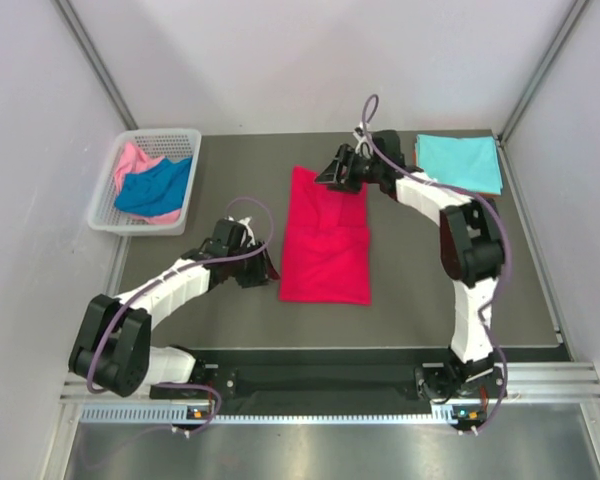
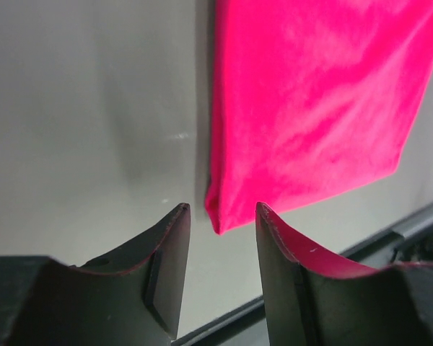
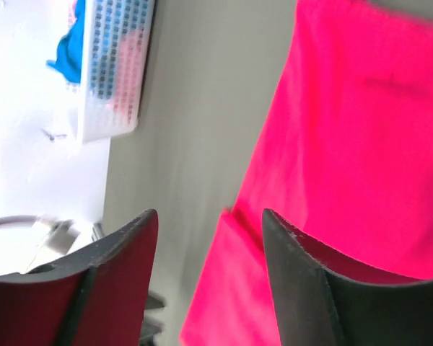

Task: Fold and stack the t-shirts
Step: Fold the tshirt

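Left fingers spread | right fingers spread | crimson t-shirt soft, creased, rectangular

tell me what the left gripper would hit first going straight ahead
Probably the red shirt: its corner lies ahead, between the left gripper's open fingers. Depth is unclear, so it may touch the table first.

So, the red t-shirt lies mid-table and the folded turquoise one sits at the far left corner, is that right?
Not quite: the turquoise t-shirt sits at the far right corner, as the top external view shows; the red t-shirt is in the middle.
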`<state>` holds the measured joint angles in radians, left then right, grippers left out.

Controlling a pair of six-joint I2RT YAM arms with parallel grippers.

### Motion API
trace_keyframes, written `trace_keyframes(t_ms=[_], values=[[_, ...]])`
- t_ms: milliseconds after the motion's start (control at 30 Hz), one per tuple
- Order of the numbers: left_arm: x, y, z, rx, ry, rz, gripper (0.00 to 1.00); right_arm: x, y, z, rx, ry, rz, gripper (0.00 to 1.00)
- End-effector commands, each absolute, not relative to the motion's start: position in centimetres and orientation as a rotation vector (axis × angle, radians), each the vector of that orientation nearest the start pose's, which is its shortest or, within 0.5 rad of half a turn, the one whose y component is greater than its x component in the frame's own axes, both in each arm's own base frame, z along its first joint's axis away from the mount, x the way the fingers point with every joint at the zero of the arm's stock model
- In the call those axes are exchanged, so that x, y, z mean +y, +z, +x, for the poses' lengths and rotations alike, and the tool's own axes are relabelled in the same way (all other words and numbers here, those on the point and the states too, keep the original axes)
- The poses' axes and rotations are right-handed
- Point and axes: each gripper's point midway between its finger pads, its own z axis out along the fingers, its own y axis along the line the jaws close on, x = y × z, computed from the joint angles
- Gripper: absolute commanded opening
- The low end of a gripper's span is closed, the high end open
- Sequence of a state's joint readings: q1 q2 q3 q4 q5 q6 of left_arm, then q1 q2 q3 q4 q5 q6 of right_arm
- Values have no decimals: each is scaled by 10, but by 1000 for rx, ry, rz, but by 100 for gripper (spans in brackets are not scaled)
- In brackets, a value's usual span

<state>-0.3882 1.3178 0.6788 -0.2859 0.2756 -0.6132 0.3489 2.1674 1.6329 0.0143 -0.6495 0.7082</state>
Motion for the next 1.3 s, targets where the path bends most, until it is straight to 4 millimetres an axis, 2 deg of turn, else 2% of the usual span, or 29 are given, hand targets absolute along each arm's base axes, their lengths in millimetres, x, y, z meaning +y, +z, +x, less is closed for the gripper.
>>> trace_keyframes(t_ms=[0, 33, 67, 133, 200, 233, 267, 333, 367, 400, 433, 467, 567, 733, 1033, 1233, 1267], values=[[-197, 69, 243, 2578, -894, -111, 47, 286, 162, 454, 2270, 1164, -2, 62], [-199, 68, 241, 2579, -920, -112, 47, 277, 154, 443, 2319, 1114, 25, 62], [-202, 68, 238, 2577, -946, -108, 47, 261, 142, 421, 2403, 1034, 90, 62], [-205, 66, 233, 2582, -969, -103, 47, 245, 130, 393, 2479, 968, 139, 62], [-204, 61, 228, 2594, -959, -102, 47, 223, 115, 352, 2567, 880, 228, 62], [-203, 58, 226, 2601, -955, -103, 47, 216, 111, 339, 2581, 849, 256, 62], [-202, 55, 225, 2607, -947, -114, 47, 206, 101, 314, 2601, 800, 292, 62], [-199, 48, 221, 2623, -934, -135, 47, 200, 94, 292, 2610, 791, 363, 62], [-200, 46, 222, 2619, -937, -139, 46, 195, 83, 271, 2628, 770, 391, 62], [-199, 43, 220, 2625, -940, -159, 46, 195, 78, 262, 2634, 773, 412, 62], [-200, 42, 219, 2626, -943, -171, 45, 195, 65, 248, 2649, 777, 463, 62], [-200, 40, 220, 2627, -948, -187, 45, 199, 66, 240, 2641, 795, 456, 62], [-201, 34, 222, 2626, -950, -215, 44, 200, 51, 222, 2667, 747, 489, 62], [-204, 30, 222, 2628, -978, -247, 41, 202, 32, 204, 2680, 712, 583, 61], [-201, 26, 226, 2620, -945, -264, 38, 197, 13, 195, 2642, 647, 667, 56], [-202, 24, 224, 2634, -952, -282, 34, 194, 13, 193, 2643, 631, 681, 53], [-204, 27, 228, 2605, -966, -275, 33, 192, 13, 193, 2637, 625, 688, 52]])
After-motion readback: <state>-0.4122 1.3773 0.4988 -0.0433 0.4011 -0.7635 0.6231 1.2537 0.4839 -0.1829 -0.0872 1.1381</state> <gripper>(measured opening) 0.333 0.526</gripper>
